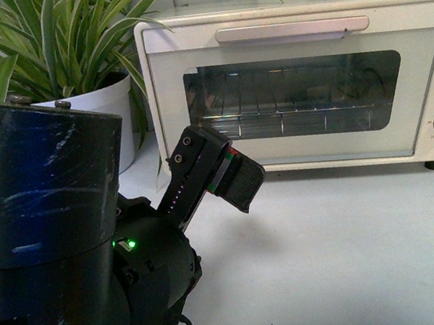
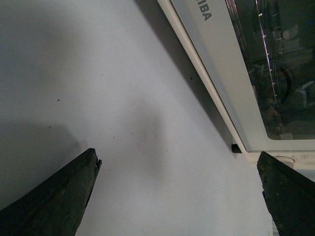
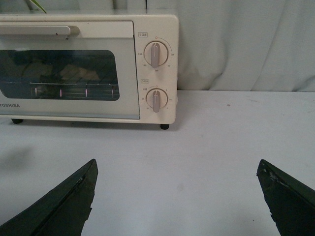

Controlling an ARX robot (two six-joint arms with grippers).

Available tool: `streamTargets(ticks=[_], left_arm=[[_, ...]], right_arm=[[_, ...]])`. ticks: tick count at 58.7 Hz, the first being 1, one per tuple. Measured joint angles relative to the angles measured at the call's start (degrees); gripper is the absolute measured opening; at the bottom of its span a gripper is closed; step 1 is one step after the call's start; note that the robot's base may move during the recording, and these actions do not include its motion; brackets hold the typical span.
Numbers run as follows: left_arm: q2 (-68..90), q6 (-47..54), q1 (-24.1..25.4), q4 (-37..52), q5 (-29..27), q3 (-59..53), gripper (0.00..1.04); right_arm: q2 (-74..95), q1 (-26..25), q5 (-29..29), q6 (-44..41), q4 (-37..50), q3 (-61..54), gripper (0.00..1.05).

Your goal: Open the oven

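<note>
Standing on white tabletop (image 1: pixel 358 248), pale curtain (image 3: pixel 236 44) behind, oven (image 1: pixel 302 78) shut (potted plant (image 1: pixel 63 47) beside), left gripper (image 2: pixel 178 158) and right gripper (image 3: pixel 177 164) spread wide.

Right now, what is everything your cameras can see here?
toaster oven: one, cream-white, back of table, door shut
bar handle: one, cream, across door top
knobs: two, beige, oven's right end
wire rack: one, metal, inside the oven
potted plant: one, green leaves, white pot, left of oven
table: one, white, under everything
curtain: one, pale grey, behind oven
left arm: one, black, near the camera
left gripper: one, black, open, before door
right gripper: one, black, open, facing knobs
</note>
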Motion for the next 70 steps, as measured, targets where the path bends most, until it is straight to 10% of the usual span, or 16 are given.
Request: streamTargets(ticks=[13,27,70], left_arm=[[1.0,-1.0,0.0,-0.2,0.9,1.3,0.98],[1.2,-1.2,0.0,-0.7,0.9,1.7,0.98],[1.1,-1.2,0.0,-1.0,1.4,1.7,0.98]], right_arm=[[15.9,-2.8,-9.4,5.9,6.5,4.3,0.95],[47.5,2.4,-2.2,9.4,15.8,21.9,0.95],[78.9,15.4,11.4,22.5,3.5,55.7,0.95]])
